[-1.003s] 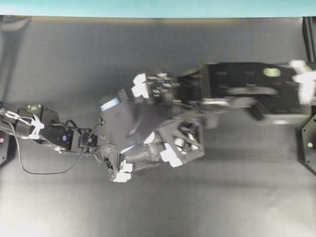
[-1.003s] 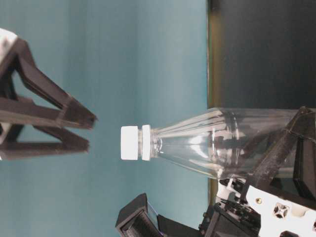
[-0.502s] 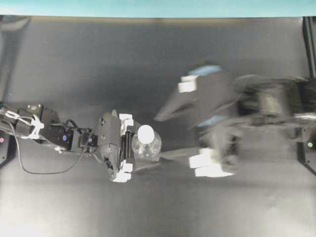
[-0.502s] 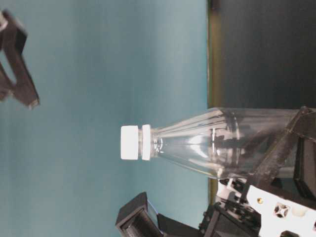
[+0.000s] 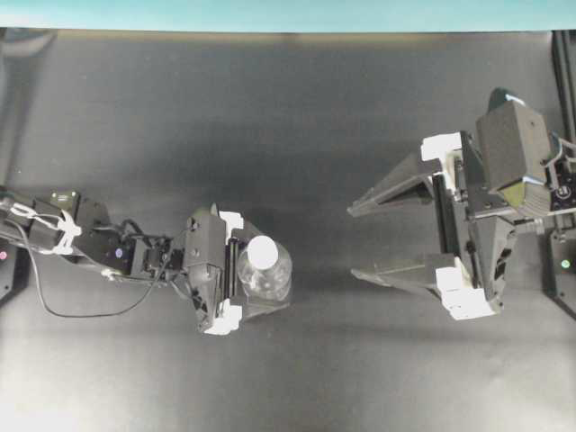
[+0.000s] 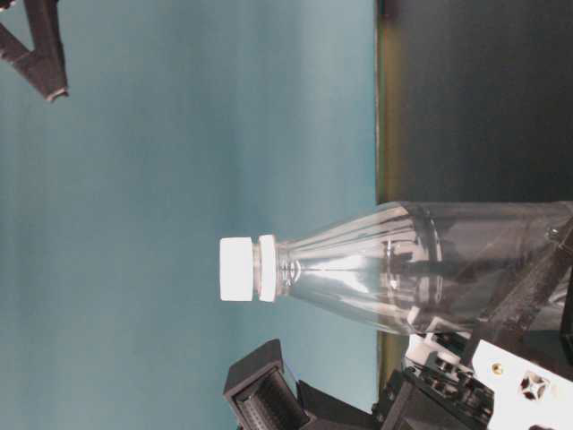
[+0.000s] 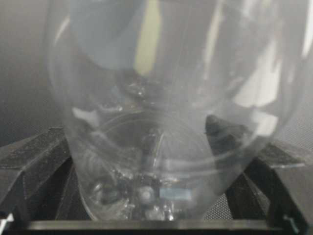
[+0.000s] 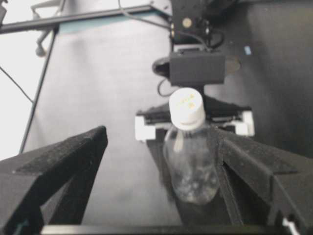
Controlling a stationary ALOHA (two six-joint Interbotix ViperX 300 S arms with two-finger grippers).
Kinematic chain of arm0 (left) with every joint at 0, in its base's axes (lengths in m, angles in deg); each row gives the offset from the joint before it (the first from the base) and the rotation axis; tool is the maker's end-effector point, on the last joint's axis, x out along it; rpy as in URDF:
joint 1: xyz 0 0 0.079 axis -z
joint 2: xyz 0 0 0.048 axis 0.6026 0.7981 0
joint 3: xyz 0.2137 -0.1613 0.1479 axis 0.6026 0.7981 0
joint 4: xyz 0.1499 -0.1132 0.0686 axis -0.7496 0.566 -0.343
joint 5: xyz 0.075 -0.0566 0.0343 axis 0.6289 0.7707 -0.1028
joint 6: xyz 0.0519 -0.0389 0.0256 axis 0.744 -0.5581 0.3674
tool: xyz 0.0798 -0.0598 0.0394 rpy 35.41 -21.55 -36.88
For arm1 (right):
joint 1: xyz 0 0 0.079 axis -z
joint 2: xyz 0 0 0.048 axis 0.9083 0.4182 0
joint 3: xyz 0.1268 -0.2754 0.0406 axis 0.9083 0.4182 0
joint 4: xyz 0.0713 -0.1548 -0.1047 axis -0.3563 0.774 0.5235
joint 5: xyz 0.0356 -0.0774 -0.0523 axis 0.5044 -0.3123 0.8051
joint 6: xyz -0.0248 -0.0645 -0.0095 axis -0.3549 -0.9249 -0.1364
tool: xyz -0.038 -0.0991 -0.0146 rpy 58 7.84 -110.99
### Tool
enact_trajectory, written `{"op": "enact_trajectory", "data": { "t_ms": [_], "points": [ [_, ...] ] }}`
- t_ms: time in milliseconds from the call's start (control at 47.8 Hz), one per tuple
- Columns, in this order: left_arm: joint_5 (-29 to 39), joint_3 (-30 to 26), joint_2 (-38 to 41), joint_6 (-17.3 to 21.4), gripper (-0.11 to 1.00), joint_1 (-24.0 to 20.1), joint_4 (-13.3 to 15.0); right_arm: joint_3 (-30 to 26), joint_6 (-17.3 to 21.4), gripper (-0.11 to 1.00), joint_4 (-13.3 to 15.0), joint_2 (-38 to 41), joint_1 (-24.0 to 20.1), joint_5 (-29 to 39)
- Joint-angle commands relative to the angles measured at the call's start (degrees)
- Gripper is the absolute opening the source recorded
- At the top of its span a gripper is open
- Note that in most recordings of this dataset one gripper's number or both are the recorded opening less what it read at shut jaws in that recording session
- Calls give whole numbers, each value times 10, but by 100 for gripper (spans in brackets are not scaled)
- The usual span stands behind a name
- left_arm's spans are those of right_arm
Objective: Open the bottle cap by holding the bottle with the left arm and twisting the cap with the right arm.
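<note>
Bottle: the clear plastic bottle (image 5: 266, 277) stands upright on the dark table (image 5: 270, 117), lower centre-left of the overhead frame.
Bottle cap: the white bottle cap (image 5: 264, 251) sits on the neck; in the table-level view it shows against the teal backdrop (image 6: 179, 179), with nothing touching it.
Left tool: the left tool (image 5: 241, 274) sits at the bottle's base, its black fingers (image 7: 34, 156) on either side of the body. Jaws spread wide; whether the pads touch the plastic I cannot tell.
Left arm: the left arm (image 5: 81, 238) reaches in from the left edge, with a loose black cable (image 5: 54, 301) beneath it.
Right tool: the right tool (image 5: 355, 241) is at the right of the overhead frame, well apart from the bottle, its long triangular fingers (image 5: 396, 184) spread wide, empty, pointing left.
Right arm: the right arm (image 5: 513, 157) is at the right edge.
</note>
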Motion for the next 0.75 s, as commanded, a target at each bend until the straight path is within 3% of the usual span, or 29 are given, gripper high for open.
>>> {"op": "enact_trajectory", "data": {
  "t_ms": [0,732],
  "points": [
    [21,-1,-8,-1,99,7,-2,-2,7,80,0,-5,2,-2],
    [115,-34,-35,-2,100,5,-2,60,6,80,1,-58,5,-4]
  ]
}}
